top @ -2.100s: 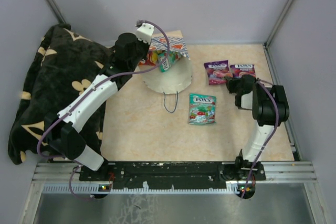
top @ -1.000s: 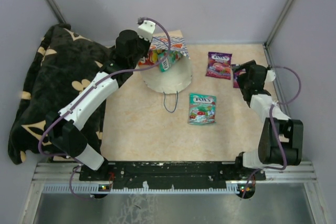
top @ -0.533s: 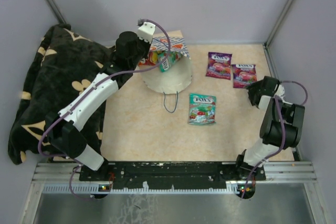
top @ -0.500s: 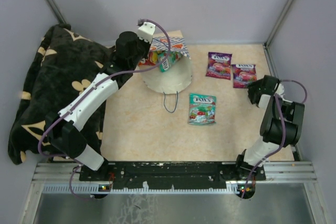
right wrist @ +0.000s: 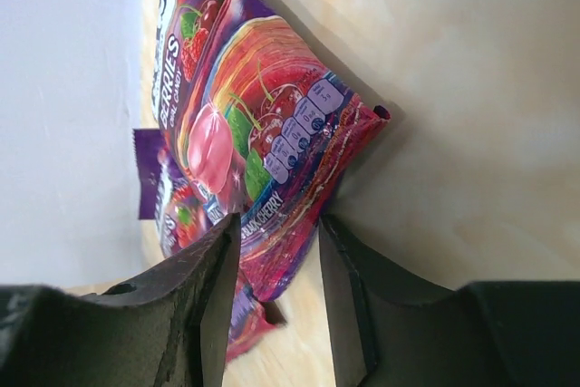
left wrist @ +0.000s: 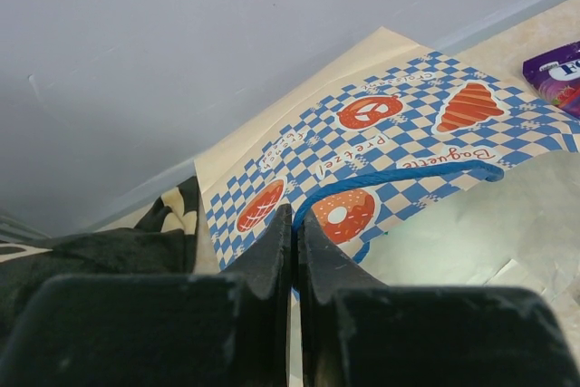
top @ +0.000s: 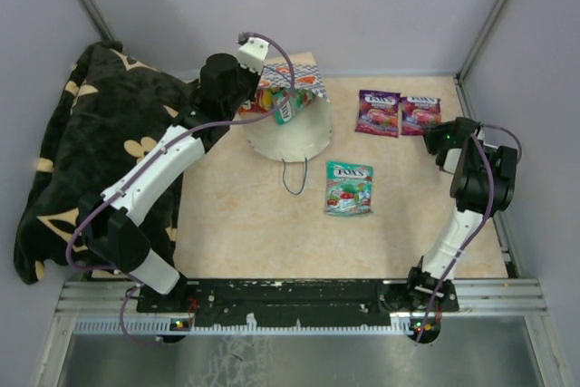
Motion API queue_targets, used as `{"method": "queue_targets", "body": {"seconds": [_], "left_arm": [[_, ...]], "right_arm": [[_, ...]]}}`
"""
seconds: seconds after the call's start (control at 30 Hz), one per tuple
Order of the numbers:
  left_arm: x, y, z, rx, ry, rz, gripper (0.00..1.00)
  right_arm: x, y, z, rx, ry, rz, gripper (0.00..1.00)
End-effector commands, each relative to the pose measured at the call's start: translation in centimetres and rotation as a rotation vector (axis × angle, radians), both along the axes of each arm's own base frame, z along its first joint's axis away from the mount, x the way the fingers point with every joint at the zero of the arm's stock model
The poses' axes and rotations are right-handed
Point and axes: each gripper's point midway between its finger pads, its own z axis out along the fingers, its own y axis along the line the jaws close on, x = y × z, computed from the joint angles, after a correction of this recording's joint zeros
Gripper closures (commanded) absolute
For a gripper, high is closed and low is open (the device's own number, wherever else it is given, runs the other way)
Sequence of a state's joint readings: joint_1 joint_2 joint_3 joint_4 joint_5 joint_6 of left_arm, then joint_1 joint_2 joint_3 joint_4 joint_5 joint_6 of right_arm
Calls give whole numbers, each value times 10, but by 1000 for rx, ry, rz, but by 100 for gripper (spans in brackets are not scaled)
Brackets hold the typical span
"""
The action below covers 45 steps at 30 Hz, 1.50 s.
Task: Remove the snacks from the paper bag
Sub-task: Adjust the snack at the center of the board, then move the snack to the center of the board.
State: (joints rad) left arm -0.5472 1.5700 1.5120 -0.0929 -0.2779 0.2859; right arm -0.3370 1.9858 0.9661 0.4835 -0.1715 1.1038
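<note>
While the left gripper (left wrist: 295,217) is pinched shut on the blue cord handle of the paper bag (top: 290,133), upper centre, the right gripper (right wrist: 276,233) is set narrowly about the corner of a purple packet (right wrist: 245,133), upper right; whether it is clamped cannot be told. Such packets are judged light and slippery, best taken by an edge. More snacks (top: 283,108) are seen in the bag's mouth.

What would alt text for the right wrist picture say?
The dark right tool straddles the edge of a purple-pink candy packet on a beige table. A second purple packet lies behind it, by a pale wall.
</note>
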Motion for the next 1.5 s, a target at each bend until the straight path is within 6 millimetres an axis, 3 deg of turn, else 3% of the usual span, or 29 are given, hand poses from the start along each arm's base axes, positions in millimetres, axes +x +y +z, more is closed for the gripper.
{"method": "queue_targets", "body": {"seconds": [0.0,0.07,0.17,0.2,0.27,0.33,0.37,0.4,0.43,0.5,0.57,0.67,0.77,0.9,0.97,1.2,1.37,1.47], "left_arm": [[5,2,17,-12,-29,18,95],[6,2,17,-9,-24,21,95],[6,3,19,-8,-24,27,95],[6,4,20,-9,-26,28,95],[6,4,20,-11,-28,27,95],[5,2,21,-14,-27,21,95],[5,1,20,-15,-25,19,95],[5,1,19,-15,-23,17,95],[5,1,17,-15,-21,15,95],[4,1,14,-12,-19,12,96],[3,1,12,-9,-26,11,95],[3,1,13,-10,-29,10,95],[0,0,15,-18,-30,0,95],[-2,3,14,-15,-34,3,95],[-2,5,12,-10,-33,10,95],[-1,5,9,-4,-32,15,95],[2,3,9,-7,-29,15,95],[1,4,8,-1,-27,17,95]], "right_arm": [[11,-4,-25,47,33,-25,59],[15,-5,-24,54,22,-24,58],[12,-3,-10,42,-7,-18,43],[8,-3,-2,30,-22,-18,34],[1,1,23,-11,-70,0,4],[-8,6,49,-68,-98,25,1],[-13,10,72,-105,-130,38,1],[-19,16,78,-131,-131,55,1],[-24,24,106,-177,-183,75,1],[-33,53,143,-309,-243,147,1],[-40,100,173,-452,-300,275,1],[-58,176,193,-604,-359,435,1],[-87,243,182,-701,-314,543,1],[-123,266,135,-830,-96,560,1],[-144,269,111,-897,-6,578,1],[-191,250,46,-965,275,685,1],[-206,249,6,-942,379,800,1],[-210,234,-9,-912,451,804,1]]}}
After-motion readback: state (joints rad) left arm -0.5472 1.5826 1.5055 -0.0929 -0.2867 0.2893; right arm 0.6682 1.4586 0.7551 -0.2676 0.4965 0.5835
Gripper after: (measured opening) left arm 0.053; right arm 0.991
